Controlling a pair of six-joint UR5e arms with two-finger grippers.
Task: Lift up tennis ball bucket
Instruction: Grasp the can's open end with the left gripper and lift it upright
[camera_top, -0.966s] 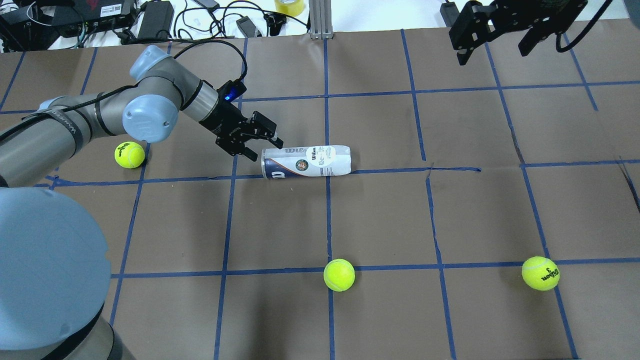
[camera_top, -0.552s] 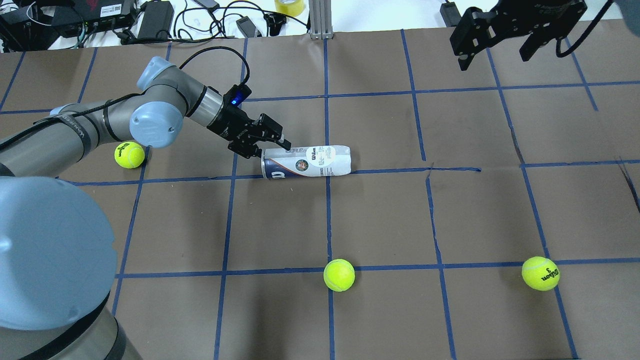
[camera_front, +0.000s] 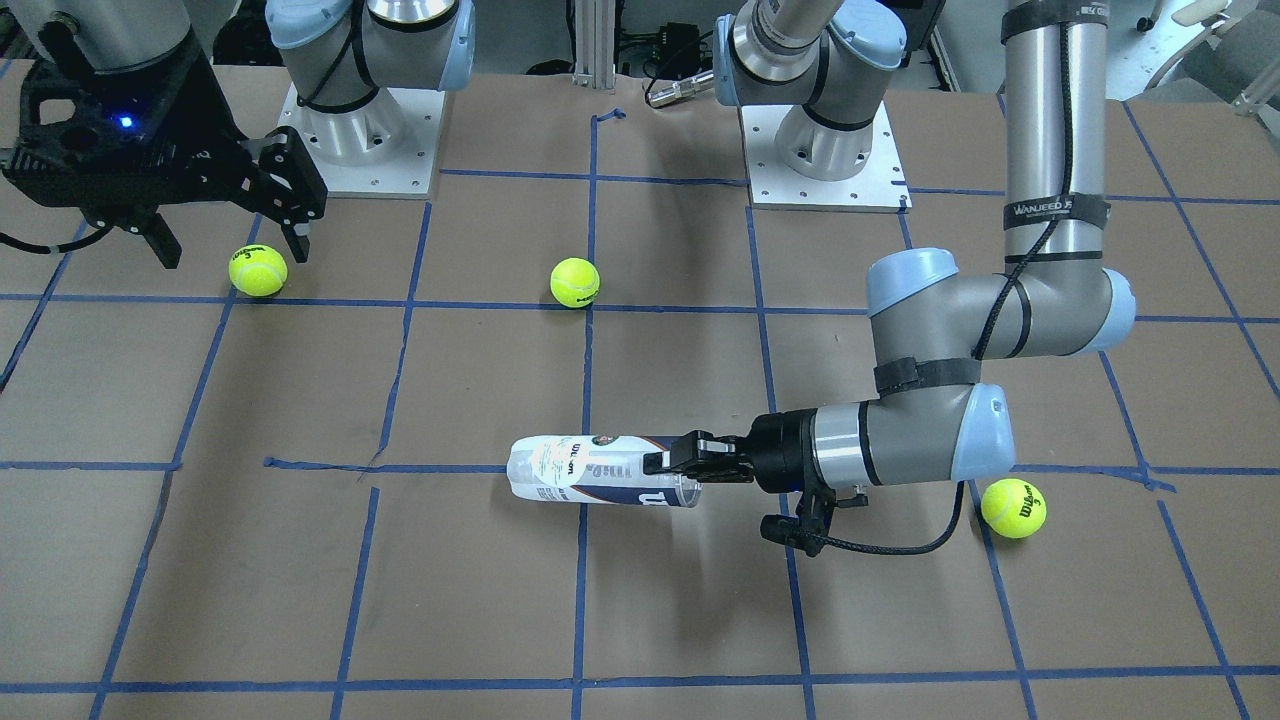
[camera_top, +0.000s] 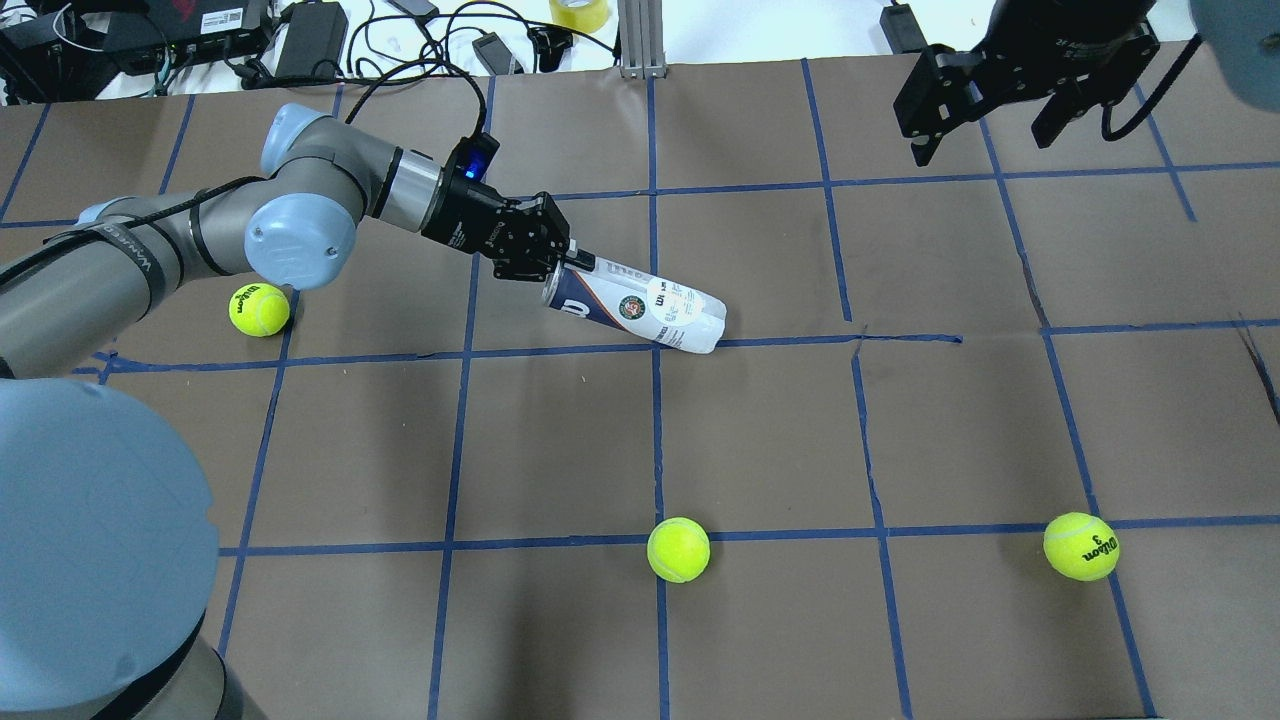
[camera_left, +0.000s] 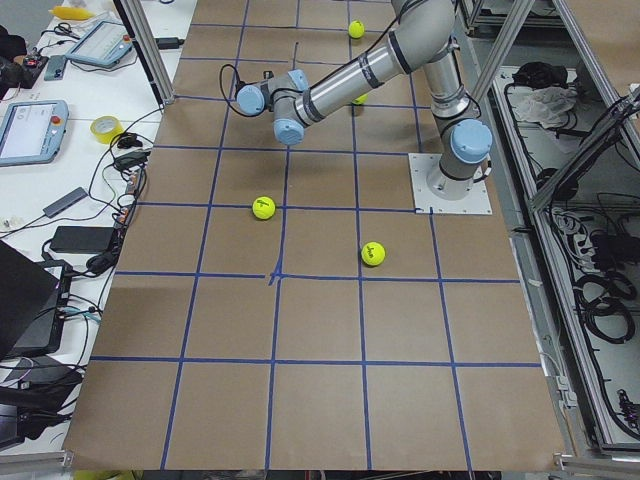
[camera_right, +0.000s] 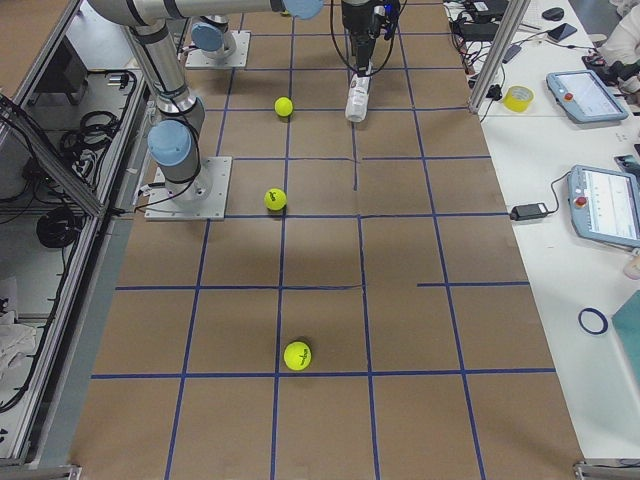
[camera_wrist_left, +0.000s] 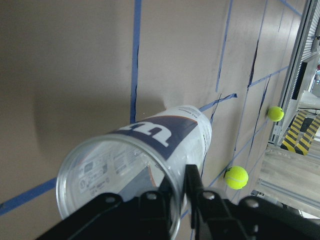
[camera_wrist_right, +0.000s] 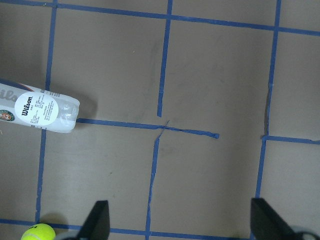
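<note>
The tennis ball bucket (camera_top: 640, 308) is a clear can with a white and navy Wilson label. It lies slanted near the middle of the table. It also shows in the front view (camera_front: 590, 470) and the right wrist view (camera_wrist_right: 40, 112). My left gripper (camera_top: 565, 268) is shut on the rim of its open end, one finger inside and one outside, as the left wrist view (camera_wrist_left: 182, 192) shows. The gripped end is raised a little. The closed end is down by the blue tape line. My right gripper (camera_top: 985, 135) is open and empty, high over the far right.
Three yellow-green tennis balls lie on the brown paper: one under my left arm (camera_top: 259, 309), one at the front middle (camera_top: 678, 549), one at the front right (camera_top: 1081, 546). Cables and power bricks (camera_top: 300, 40) line the far edge. A metal post (camera_top: 640, 40) stands there.
My left gripper moved onto the can's open end and shut on its rim. That end has risen and swung away from me, so the can now lies slanted. The right gripper shifted slightly.
</note>
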